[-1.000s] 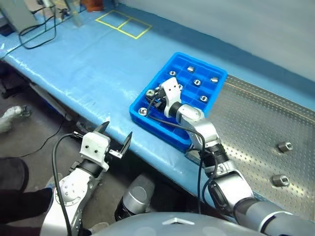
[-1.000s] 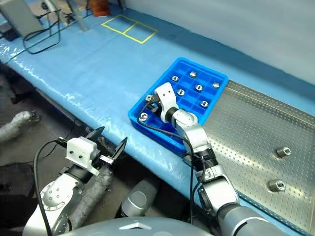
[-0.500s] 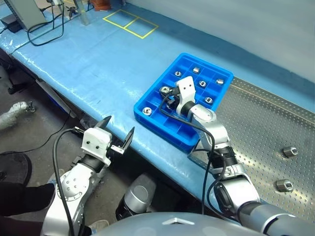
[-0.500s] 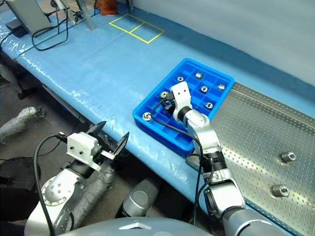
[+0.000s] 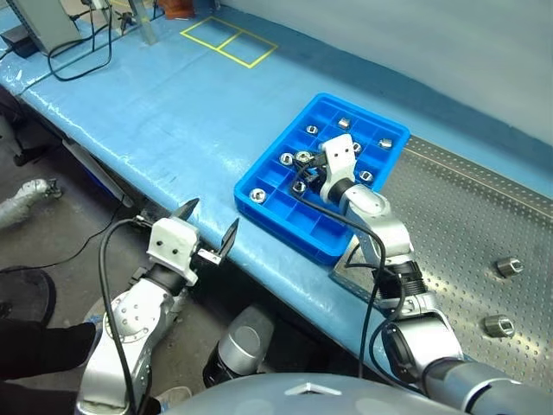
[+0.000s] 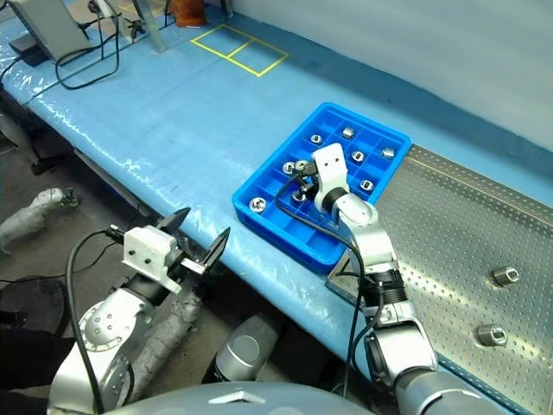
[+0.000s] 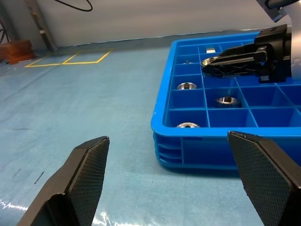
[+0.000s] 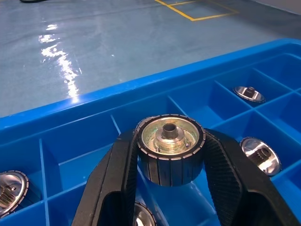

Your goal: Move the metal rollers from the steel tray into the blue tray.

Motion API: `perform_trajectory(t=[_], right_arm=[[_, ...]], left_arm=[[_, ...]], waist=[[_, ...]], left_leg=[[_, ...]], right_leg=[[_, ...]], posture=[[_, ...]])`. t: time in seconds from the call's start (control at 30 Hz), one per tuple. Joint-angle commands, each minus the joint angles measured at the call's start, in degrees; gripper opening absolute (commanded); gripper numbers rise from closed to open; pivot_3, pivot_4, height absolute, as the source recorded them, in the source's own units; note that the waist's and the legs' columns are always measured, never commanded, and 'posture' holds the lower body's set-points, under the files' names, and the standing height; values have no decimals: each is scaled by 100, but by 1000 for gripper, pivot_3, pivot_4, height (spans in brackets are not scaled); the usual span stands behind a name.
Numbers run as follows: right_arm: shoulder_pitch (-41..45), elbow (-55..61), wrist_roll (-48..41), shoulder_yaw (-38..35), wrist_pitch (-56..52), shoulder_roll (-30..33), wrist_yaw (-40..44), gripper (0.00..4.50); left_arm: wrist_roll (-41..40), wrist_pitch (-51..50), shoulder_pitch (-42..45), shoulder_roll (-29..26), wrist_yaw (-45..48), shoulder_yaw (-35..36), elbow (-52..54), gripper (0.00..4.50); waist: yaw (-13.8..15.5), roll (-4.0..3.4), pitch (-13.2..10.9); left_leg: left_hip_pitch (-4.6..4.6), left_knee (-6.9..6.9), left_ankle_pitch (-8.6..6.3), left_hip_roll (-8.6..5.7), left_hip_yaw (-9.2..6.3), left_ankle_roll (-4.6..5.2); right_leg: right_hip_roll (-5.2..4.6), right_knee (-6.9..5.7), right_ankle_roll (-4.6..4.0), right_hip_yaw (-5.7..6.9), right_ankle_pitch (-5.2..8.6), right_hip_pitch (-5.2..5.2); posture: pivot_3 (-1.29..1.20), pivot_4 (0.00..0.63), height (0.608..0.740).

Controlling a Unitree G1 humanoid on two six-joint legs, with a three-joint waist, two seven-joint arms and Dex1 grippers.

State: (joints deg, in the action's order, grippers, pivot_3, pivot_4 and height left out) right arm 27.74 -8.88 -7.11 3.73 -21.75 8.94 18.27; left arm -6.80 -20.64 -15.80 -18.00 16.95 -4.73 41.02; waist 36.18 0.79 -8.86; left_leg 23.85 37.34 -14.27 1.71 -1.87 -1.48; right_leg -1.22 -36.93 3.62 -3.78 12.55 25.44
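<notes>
The blue tray (image 5: 292, 235) lies on the blue table cover, with several metal rollers (image 5: 257, 195) in its compartments. My right gripper (image 5: 302, 159) hovers over the tray's middle compartments, shut on a metal roller (image 8: 170, 145) that sits upright between its fingers (image 8: 117, 179). To the right lies the steel tray (image 5: 449, 229) with two rollers (image 5: 507, 265) on its perforated floor near the right edge. My left gripper (image 5: 206, 232) hangs open with nothing in it, off the table's near edge and short of the blue tray (image 7: 197, 146).
A yellow taped square (image 5: 229, 41) marks the far end of the table. Cables (image 5: 78, 60) and a grey stand (image 5: 39, 22) sit at the far left corner. A wide stretch of bare blue cover lies left of the blue tray.
My right gripper has carried the roller to the right, from the tray's left compartments toward its middle. The left gripper has hardly moved. The view itself shifted early on.
</notes>
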Motion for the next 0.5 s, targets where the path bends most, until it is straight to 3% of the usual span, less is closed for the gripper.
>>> perform_trajectory(t=[0.03, 0.5], right_arm=[[-81, 508, -40, -155, -66, 72, -70, 1716], [-550, 1075, -90, -77, -672, 254, 41, 1716]], left_arm=[[-36, 133, 199, -1, 136, -127, -93, 4414], [-110, 117, 552, -7, 403, -204, -412, 4414]], waist=[[-60, 0, 0], [-656, -4, 3]], left_leg=[[1, 0, 0, 0, 0, 0], [4, 0, 2, 0, -3, 0]], right_leg=[[0, 0, 1, 0, -1, -3], [2, -1, 12, -1, -17, -20]], posture=[[511, 150, 740], [444, 150, 740]])
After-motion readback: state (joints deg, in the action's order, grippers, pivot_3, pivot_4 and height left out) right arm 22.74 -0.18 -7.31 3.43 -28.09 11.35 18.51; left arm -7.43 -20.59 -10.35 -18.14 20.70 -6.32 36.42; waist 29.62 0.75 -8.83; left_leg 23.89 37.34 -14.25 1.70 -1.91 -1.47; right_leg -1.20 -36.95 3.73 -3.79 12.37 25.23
